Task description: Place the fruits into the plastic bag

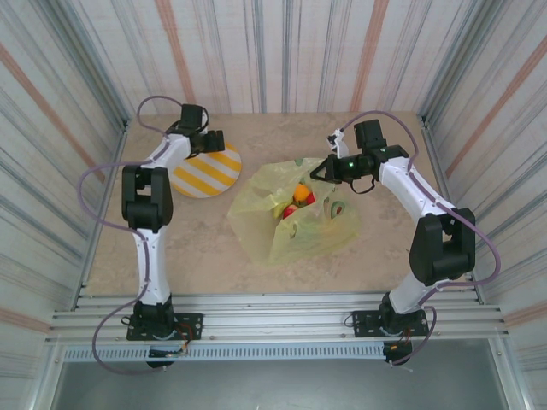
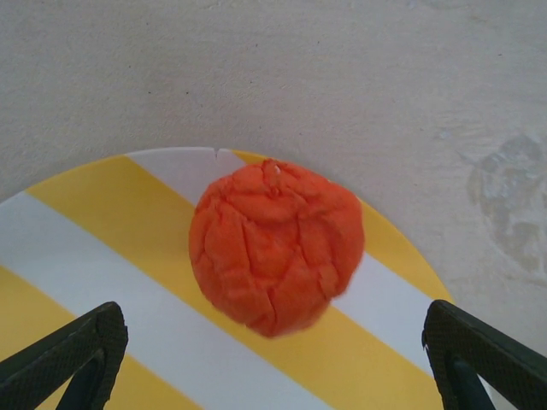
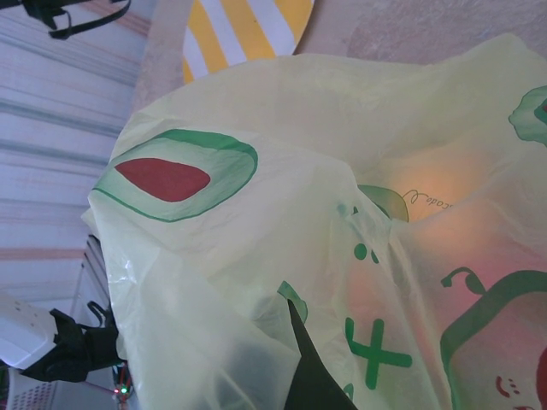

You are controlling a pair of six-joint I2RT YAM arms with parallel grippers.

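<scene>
Orange and crackled, a round fruit [image 2: 275,246] is sitting on the striped plate [image 2: 102,256] between the fingers of my left end effector [image 2: 273,340], spread wide and empty. My right end effector [image 1: 327,169] is pinching the crinkly avocado-printed plastic bag [image 1: 295,235], other fruits [image 1: 299,198] lying inside.

The plastic bag [image 3: 256,256] bears a green plus sign [image 3: 376,352] and an unreadable cursive word [image 3: 427,198].

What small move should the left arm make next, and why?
Probably lower the left gripper and close on the orange fruit. In the left wrist view it lies on the striped plate, centred between the open fingers and untouched. Other fruits already show inside the plastic bag, with the right gripper at its rim.
</scene>
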